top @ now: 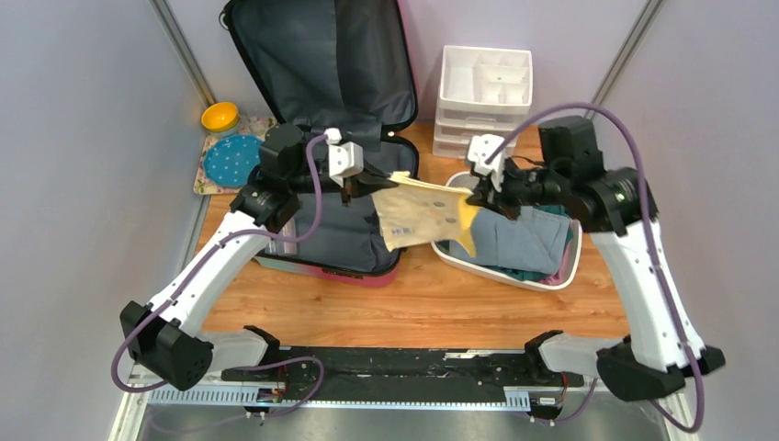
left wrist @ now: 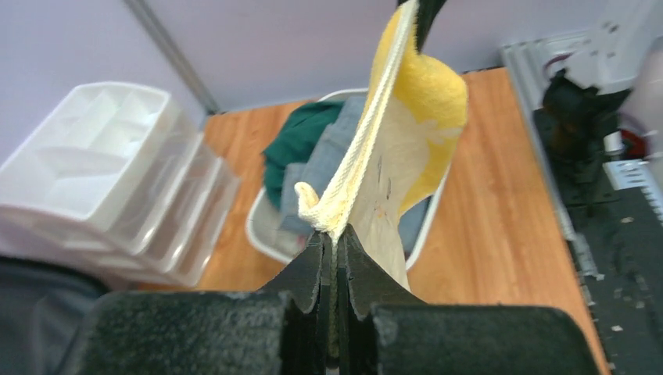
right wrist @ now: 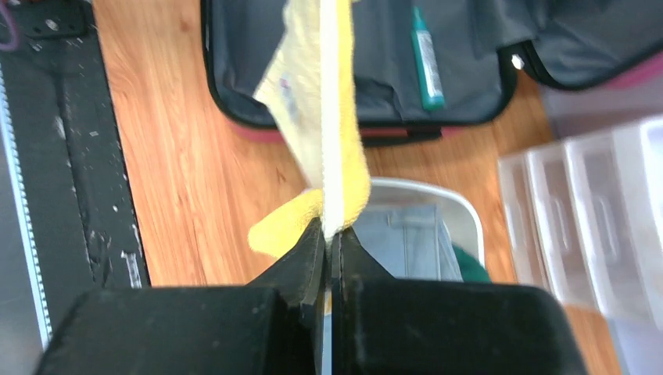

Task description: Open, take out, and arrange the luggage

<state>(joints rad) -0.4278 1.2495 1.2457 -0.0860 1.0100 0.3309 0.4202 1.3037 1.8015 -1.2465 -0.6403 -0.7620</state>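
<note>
On the wooden surface, the luggage lies open at upper centre of the overhead frame, lid raised and grey lining bare. I judge the hard shell to be stiff, smooth and likely slick, so it is best taken by its rim or handle. Right of it sits a white basin holding folded clothes. Between the two hangs a yellow garment, stretched in the air over the case's right edge. It looks soft, light and limp, so I would take it by the hem. My left fingers are pressed together, pinching one ribbed edge, and my right fingers pinch the far end. A teal tube lies in the case.
</note>
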